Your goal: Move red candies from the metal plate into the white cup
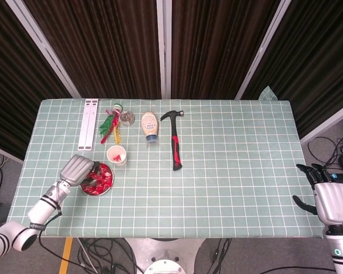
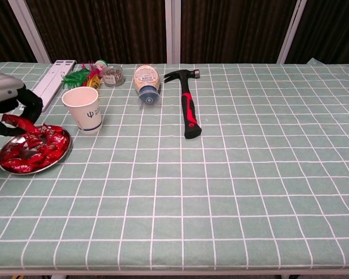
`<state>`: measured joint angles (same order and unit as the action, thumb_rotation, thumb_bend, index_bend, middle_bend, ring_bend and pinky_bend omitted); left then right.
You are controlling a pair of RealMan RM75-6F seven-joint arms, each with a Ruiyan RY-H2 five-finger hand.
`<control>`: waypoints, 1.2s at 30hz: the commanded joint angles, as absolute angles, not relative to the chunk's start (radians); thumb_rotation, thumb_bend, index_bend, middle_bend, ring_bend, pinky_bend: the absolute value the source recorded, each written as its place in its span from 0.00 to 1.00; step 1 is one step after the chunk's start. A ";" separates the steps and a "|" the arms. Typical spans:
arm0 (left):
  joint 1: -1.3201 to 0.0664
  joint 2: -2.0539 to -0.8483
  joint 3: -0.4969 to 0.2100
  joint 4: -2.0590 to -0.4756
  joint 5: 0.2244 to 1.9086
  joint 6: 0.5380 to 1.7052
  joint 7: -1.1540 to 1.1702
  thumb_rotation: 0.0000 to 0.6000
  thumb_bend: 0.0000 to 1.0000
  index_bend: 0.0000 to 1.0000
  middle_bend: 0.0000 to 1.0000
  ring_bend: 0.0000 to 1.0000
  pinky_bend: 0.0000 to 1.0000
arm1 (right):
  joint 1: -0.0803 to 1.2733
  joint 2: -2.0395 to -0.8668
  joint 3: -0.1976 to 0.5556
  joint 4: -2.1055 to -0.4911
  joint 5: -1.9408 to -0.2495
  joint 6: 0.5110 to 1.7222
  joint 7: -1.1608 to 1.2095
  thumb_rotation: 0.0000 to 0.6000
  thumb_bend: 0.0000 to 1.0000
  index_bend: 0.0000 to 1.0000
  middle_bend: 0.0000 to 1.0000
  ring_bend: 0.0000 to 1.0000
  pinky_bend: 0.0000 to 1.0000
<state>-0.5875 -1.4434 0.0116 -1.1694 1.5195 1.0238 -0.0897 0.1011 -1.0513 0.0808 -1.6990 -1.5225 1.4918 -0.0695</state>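
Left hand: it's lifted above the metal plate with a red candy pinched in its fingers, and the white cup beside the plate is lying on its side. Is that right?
Not quite. The white cup stands upright beside the metal plate, open end up, as the chest view shows. The rest holds: the left hand is above the plate with a red candy pinched in its fingers.

The metal plate (image 2: pixel 63 156) is round, shallow and shiny, and it lies flat near the left front part of the tabletop. Red candies (image 2: pixel 38 148) in glossy wrappers are heaped in it and cover most of its bottom. One red candy (image 2: pixel 18 122) is lifted above the plate, pinched in the dark fingers of the left robot hand (image 2: pixel 9 104). The white cup (image 2: pixel 83 108) stands upright just behind the plate, open upward, with a small dark logo on its side. From the head view, something red (image 1: pixel 118 155) lies inside it.
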 commanded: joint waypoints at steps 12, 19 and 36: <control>-0.697 -1.409 -0.122 -1.242 1.452 0.971 -0.063 1.00 0.50 0.74 0.78 0.95 1.00 | 0.095 -1.049 0.079 -1.675 -1.525 1.498 -0.035 1.00 0.09 0.20 0.29 0.17 0.44; -0.771 -1.472 -0.151 -1.176 1.427 0.911 0.011 1.00 0.50 0.74 0.77 0.95 1.00 | 0.090 -1.047 0.080 -1.668 -1.510 1.498 -0.028 1.00 0.09 0.20 0.29 0.17 0.44; -0.802 -1.538 -0.120 -1.138 1.390 0.880 0.231 1.00 0.48 0.61 0.70 0.94 1.00 | 0.088 -1.048 0.083 -1.656 -1.492 1.489 -0.016 1.00 0.09 0.20 0.29 0.17 0.44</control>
